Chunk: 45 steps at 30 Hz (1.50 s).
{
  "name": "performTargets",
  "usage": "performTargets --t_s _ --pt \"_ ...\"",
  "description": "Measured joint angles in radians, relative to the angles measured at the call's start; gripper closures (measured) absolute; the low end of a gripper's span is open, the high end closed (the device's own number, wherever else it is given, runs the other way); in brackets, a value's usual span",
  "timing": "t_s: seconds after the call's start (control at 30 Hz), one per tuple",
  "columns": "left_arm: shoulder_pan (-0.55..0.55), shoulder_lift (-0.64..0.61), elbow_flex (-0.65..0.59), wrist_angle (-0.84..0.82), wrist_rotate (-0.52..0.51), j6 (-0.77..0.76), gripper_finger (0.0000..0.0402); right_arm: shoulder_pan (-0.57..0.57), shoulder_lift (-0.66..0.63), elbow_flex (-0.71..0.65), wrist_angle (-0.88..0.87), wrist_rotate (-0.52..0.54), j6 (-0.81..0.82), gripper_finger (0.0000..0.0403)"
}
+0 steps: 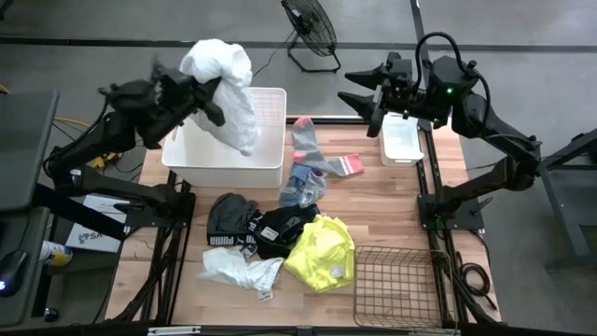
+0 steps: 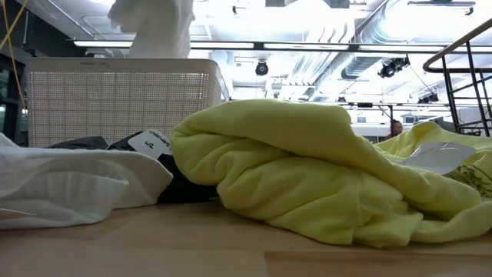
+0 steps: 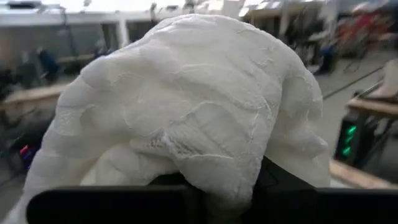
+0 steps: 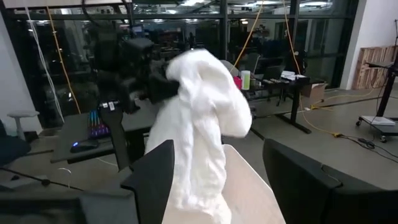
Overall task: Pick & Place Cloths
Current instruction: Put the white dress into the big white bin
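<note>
White cloth (image 1: 227, 89) bunched and draped, pinched in left claw (image 1: 207, 96) above the big white tub (image 1: 270, 166), lower end hanging down inside the tub's walls. Fills the middle of the left wrist view (image 3: 186, 112); seen from the right wrist as a tall white bundle (image 4: 202, 143) held up by the far arm.

Right claw (image 1: 362, 96) spread wide, holding nothing, raised near the back edge of the tabletop (image 1: 392, 201) beside the small white tray (image 1: 402, 140).

Remaining cloths loose on the tabletop: grey socks with pink cuffs (image 1: 312, 163) just right of the tub; black garments with white print (image 1: 252, 224) in the middle; neon yellow garment (image 1: 322, 250) touching them on the right; crumpled white piece (image 1: 238, 271) near the front edge. Wire basket (image 1: 396, 285) at the front right corner, close beside the yellow garment.

Bare wood between the socks and the tray, and along the right side behind the basket.
</note>
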Motion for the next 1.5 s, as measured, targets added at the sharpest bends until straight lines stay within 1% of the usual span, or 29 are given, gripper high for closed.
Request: performTargets --t_s 0.07,0.13,0.27,0.33,0.5,0.7,0.8,1.0,1.17,1.3,1.5 --pt "0.0 0.004 -0.001 -0.05 -0.014 -0.035 0.036 0.0 0.0 0.0 0.0 0.0 0.0 0.0167" --pt "0.013 0.018 0.0 -0.052 -0.024 -0.053 0.036 0.0 0.0 0.0 0.0 0.0 0.0 0.0167" --pt "0.078 0.038 0.0 -0.088 -0.013 -0.098 0.036 0.0 0.0 0.0 -0.001 0.0 0.009 0.0167" --pt "0.113 0.054 0.0 -0.123 0.013 -0.148 0.036 0.0 0.0 0.0 -0.007 0.0 0.011 0.0167" --pt "0.231 0.108 0.0 -0.266 0.151 -0.272 0.036 0.0 0.0 0.0 -0.03 0.0 0.015 0.0167" --pt "0.372 0.177 0.002 -0.423 0.385 -0.389 0.036 0.0 0.0 0.0 -0.037 0.0 0.034 0.0167" --pt "0.422 0.233 0.053 -0.544 0.461 -0.412 0.036 0.0 0.0 0.0 -0.05 0.0 0.034 0.0167" --pt "0.484 0.396 0.226 -0.811 0.544 -0.436 0.036 0.0 0.0 0.0 -0.058 0.0 0.035 0.0167" --pt "0.497 0.537 0.325 -0.949 0.557 -0.408 0.036 0.0 0.0 0.0 -0.058 0.0 0.035 0.0167" --pt "0.497 0.62 0.332 -1.006 0.563 -0.388 0.036 0.0 0.0 0.0 -0.06 0.0 0.035 0.0167" --pt "0.497 0.709 0.332 -1.026 0.574 -0.38 0.036 0.0 0.0 0.0 -0.082 0.0 0.038 0.0167"
